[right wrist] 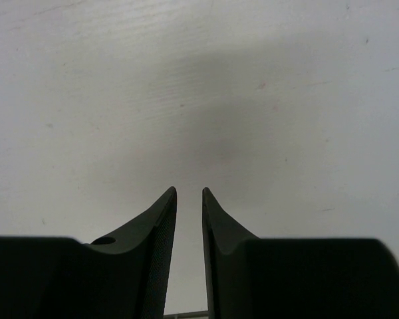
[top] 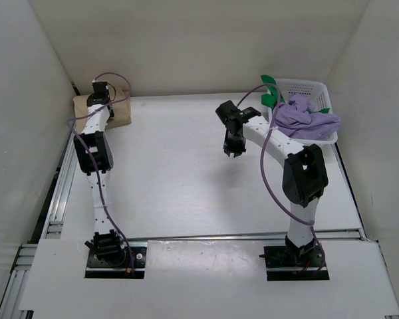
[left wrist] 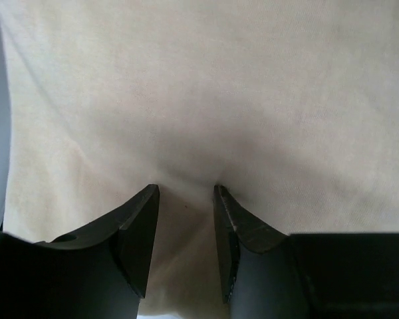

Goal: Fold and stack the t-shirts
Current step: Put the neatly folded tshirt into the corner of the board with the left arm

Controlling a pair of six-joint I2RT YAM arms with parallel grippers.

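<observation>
Left wrist view: the left end effector (left wrist: 186, 193) has both fingertips pressed onto the tan t-shirt (left wrist: 206, 86), the jaws standing partly apart with a shallow pucker of cloth between the tips. Whether that pucker is actually pinched or merely dented cannot be told. The tan cloth fills almost the whole view and reads smooth. From above, the garment is a compact folded bundle at the far left corner of the surface (top: 186, 179), directly beneath this end effector. The right end effector (right wrist: 189, 193) hangs over bare surface near the middle, jaws narrowly parted and grasping nothing. Outward from it, the white mesh basket (top: 312, 86) sits at the far right corner and holds the purple t-shirt (top: 309, 118), bunched and spilling over the near rim, with the green t-shirt (top: 269, 90) showing at the basket's far left edge and at its right side. Assessment: the tan shirt appears finished, and two shirts remain unfolded. The purple shirt lies to the right of and beyond the right end effector, well apart from it. The right arm is clearly the nearer. Crumpled as it is, the purple shirt offers no readable long axis.
</observation>
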